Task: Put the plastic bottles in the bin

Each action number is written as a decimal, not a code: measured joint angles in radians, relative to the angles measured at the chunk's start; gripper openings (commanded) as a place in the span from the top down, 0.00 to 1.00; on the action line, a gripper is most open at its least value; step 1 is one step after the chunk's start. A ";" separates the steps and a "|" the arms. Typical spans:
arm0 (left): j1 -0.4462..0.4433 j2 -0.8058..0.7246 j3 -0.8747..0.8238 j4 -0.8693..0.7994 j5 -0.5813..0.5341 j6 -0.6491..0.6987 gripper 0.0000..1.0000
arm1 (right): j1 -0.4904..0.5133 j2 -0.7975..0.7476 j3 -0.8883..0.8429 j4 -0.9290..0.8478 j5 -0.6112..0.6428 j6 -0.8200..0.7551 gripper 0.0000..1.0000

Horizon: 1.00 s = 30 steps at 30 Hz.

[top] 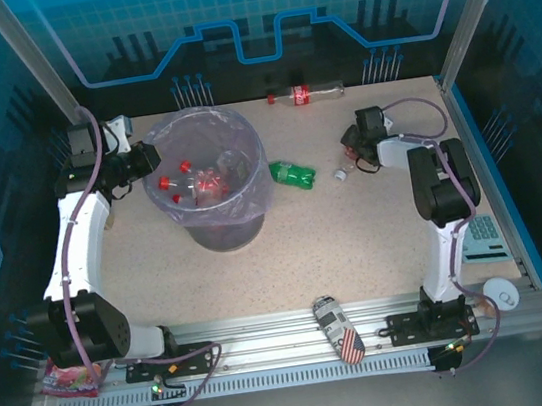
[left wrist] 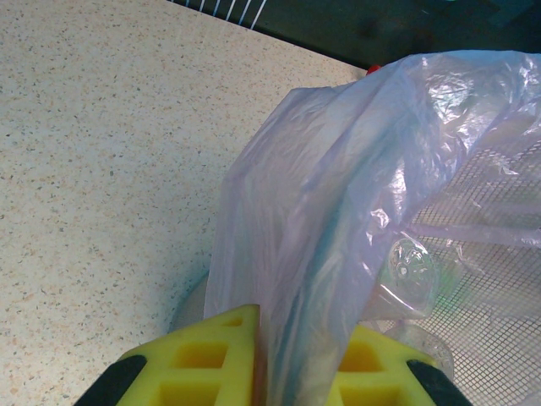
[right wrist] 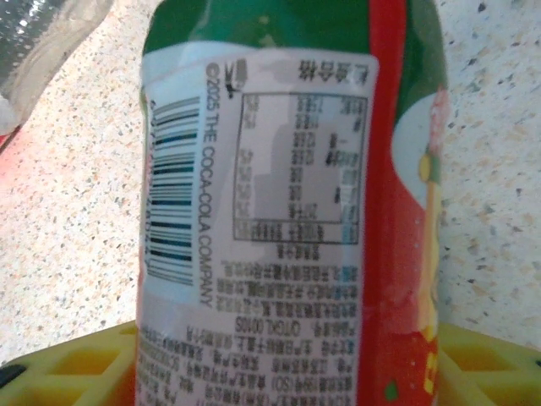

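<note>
So, left gripper [left wrist: 300, 372] is clamped narrow on the bag [left wrist: 338, 211] at the bin [top: 217, 233] rim. Right gripper [right wrist: 287, 372] has pads [right wrist: 490, 364] wide around 1 labelled bottle [right wrist: 279, 169], both ends cut off; can't tell if they squeeze it. Bottles [top: 198, 185] in the bin blur together; a green bottle [top: 292, 174] lies beside it, a clear bottle [top: 306, 93] at the far table [top: 357, 241] edge.

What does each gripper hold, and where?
Left gripper: the bin's bag, pinched at its rim. Right gripper: labelled bottle at its fingers; grip cannot be told.
</note>
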 measured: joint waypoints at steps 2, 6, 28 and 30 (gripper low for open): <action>0.000 0.000 0.000 0.000 0.000 0.000 1.00 | -0.006 -0.025 -0.013 0.007 -0.017 -0.019 0.40; 0.000 0.000 0.000 0.000 -0.004 0.000 1.00 | -0.015 -0.086 -0.034 0.018 -0.048 -0.056 0.41; -0.054 -0.031 -0.021 0.003 -0.039 0.018 1.00 | 0.151 -0.693 -0.106 0.002 -0.375 -0.150 0.47; -0.060 -0.031 -0.021 0.003 -0.038 0.019 1.00 | 0.220 -0.698 -0.057 0.002 -0.388 -0.165 0.47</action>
